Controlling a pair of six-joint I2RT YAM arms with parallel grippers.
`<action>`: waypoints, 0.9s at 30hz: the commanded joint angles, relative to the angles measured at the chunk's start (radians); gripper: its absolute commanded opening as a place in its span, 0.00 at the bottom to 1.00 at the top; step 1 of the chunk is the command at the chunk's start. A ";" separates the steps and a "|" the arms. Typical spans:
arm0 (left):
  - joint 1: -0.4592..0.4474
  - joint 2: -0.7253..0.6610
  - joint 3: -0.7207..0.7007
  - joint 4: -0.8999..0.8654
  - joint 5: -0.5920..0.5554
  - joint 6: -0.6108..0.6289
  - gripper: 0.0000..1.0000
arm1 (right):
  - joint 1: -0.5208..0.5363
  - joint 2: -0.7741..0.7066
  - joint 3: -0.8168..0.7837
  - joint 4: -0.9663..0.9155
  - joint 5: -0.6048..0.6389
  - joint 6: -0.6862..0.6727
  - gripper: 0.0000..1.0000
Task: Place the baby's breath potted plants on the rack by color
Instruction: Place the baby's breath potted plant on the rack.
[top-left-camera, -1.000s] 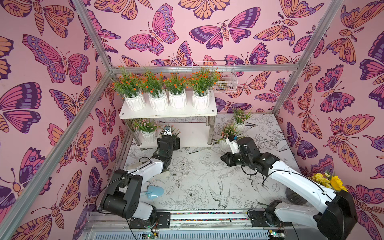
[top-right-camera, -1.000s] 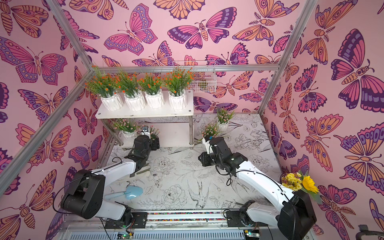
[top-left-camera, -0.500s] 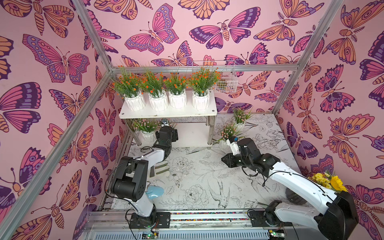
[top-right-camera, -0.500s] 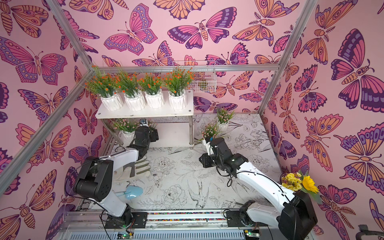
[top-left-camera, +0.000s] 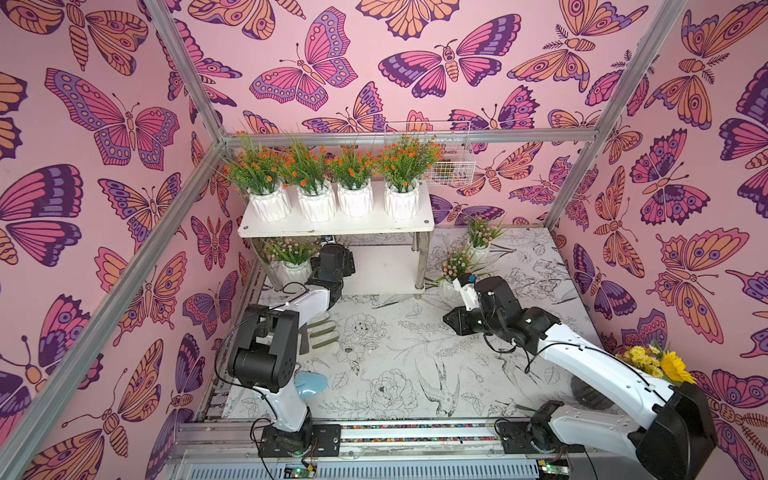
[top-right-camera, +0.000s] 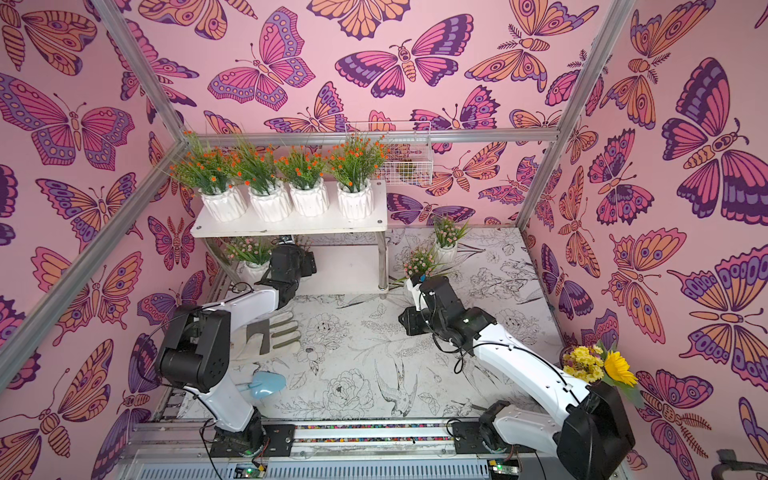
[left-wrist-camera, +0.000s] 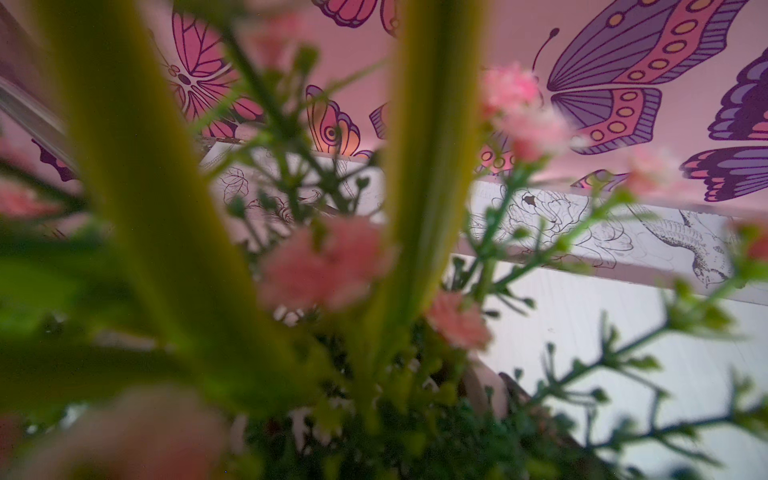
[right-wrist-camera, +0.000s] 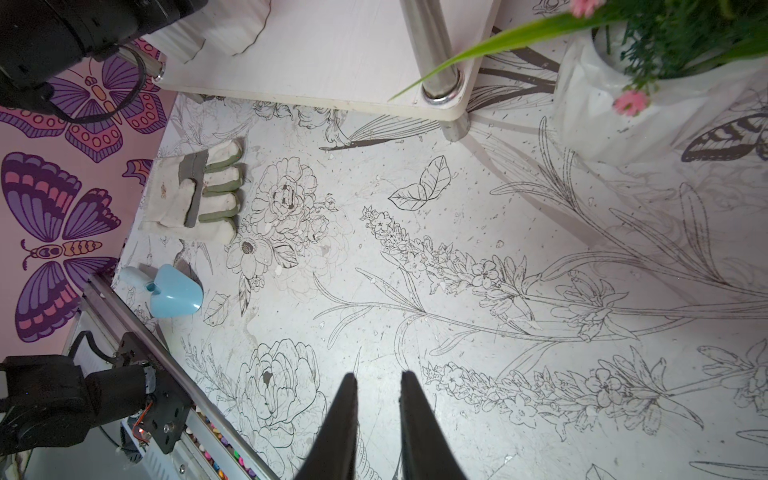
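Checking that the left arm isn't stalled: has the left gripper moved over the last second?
Yes. In a top view the left gripper has gone further in under the top shelf of the rack, which stays put. It is now beside the pink plant on the lower shelf.

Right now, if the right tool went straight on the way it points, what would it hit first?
Most likely the bare table mat just ahead of the right tool, short of the glove. Nothing stands in between, though depth is hard to judge.
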 joint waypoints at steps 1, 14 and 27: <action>0.007 0.004 0.016 -0.027 -0.022 -0.014 0.48 | -0.004 -0.020 -0.013 -0.019 0.018 -0.004 0.21; 0.007 -0.048 -0.030 -0.028 -0.023 -0.041 0.91 | -0.008 -0.048 -0.033 -0.009 0.045 -0.002 0.22; -0.022 -0.195 -0.121 -0.078 0.030 -0.047 1.00 | -0.082 -0.053 -0.047 0.025 0.016 -0.002 0.24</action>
